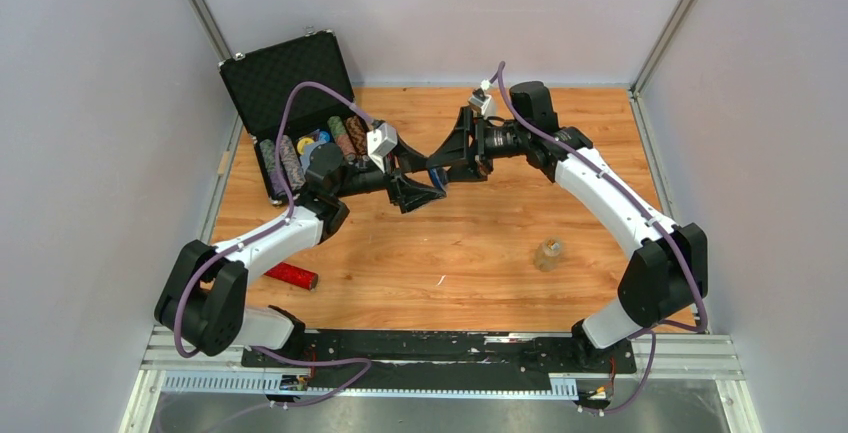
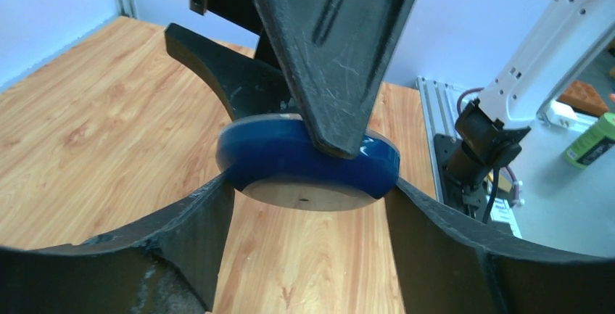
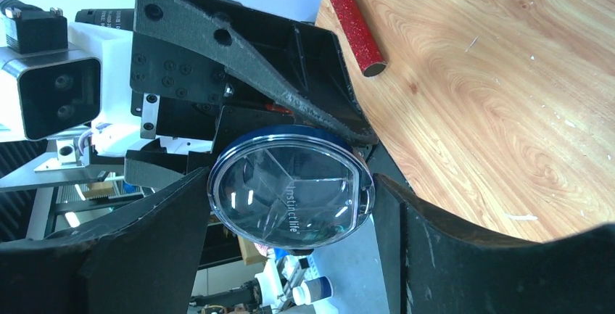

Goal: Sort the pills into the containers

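Top external view shows a mid-air meeting above the worktop (image 1: 480, 263). The right claw (image 3: 291, 183) clamps the lidded pill dish (image 3: 304, 172) edge to edge, likely steadying it. The left claw (image 2: 310, 183) brackets its rim, perhaps to open it; I cannot tell whether it grips.

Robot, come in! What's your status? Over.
Right gripper shut on round pill container, above table. Left gripper flanks it, grip unclear. Red glitter tube far aside.
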`<action>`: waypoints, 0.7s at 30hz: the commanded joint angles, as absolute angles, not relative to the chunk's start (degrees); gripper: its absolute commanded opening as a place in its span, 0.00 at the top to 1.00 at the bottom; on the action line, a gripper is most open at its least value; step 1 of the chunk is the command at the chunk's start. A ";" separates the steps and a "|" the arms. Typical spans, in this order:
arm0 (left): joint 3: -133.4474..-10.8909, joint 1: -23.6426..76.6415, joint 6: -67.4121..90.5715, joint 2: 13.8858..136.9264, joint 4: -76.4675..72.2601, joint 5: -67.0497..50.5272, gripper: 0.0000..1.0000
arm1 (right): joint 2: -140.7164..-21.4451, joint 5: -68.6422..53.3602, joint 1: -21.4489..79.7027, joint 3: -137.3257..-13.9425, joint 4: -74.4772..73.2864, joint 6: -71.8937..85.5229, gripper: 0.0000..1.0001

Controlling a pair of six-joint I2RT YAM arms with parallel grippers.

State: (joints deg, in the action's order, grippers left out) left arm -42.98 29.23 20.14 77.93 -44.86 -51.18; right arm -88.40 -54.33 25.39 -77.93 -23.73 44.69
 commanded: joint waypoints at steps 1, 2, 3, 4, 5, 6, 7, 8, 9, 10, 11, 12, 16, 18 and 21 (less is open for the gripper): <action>-44.51 29.53 18.83 76.89 -46.90 -53.76 0.26 | -86.65 -56.46 25.64 -79.26 -23.47 43.13 0.49; -44.59 29.53 18.82 76.90 -46.51 -54.02 0.31 | -86.78 -56.36 25.65 -79.28 -23.66 42.99 0.49; -44.63 29.49 18.92 76.90 -46.41 -53.95 0.35 | -86.79 -56.23 25.66 -79.28 -23.96 42.90 0.49; -44.64 29.51 19.00 76.90 -46.39 -53.79 0.38 | -86.81 -56.07 25.66 -79.21 -24.00 42.89 0.49; -44.65 29.53 19.19 76.90 -46.44 -53.74 0.41 | -86.84 -56.07 25.64 -79.12 -24.03 42.89 0.49; -44.65 29.53 19.22 76.90 -46.50 -53.47 0.42 | -86.87 -55.90 25.66 -79.10 -24.12 42.81 0.49; -44.65 29.51 19.37 76.90 -46.50 -53.28 0.46 | -86.87 -55.82 25.66 -79.10 -24.15 42.82 0.49; -44.65 29.52 19.44 76.90 -46.50 -53.11 0.47 | -86.95 -56.01 25.70 -79.21 -24.11 42.80 0.49; -44.65 29.53 19.58 76.90 -46.56 -53.10 0.49 | -86.99 -56.13 25.67 -79.38 -24.16 42.80 0.49; -44.69 29.53 19.79 76.90 -46.57 -53.13 0.50 | -87.12 -56.28 25.66 -79.50 -24.19 42.74 0.49; -44.77 29.53 19.83 76.90 -46.65 -53.33 0.52 | -87.23 -56.64 25.61 -79.68 -24.33 42.49 0.49; -44.80 29.53 19.85 76.86 -46.66 -53.83 0.52 | -87.34 -56.96 25.59 -79.88 -24.72 42.01 0.50; -45.31 29.53 19.71 76.18 -45.78 -54.89 0.42 | -88.02 -57.91 25.58 -81.15 -27.45 39.05 0.50; -45.68 29.53 19.15 75.67 -44.25 -54.42 0.25 | -88.59 -58.09 25.58 -81.66 -28.97 37.92 0.50; -46.00 29.53 18.19 75.14 -42.90 -53.38 0.11 | -88.98 -58.08 25.71 -81.69 -29.76 37.51 0.50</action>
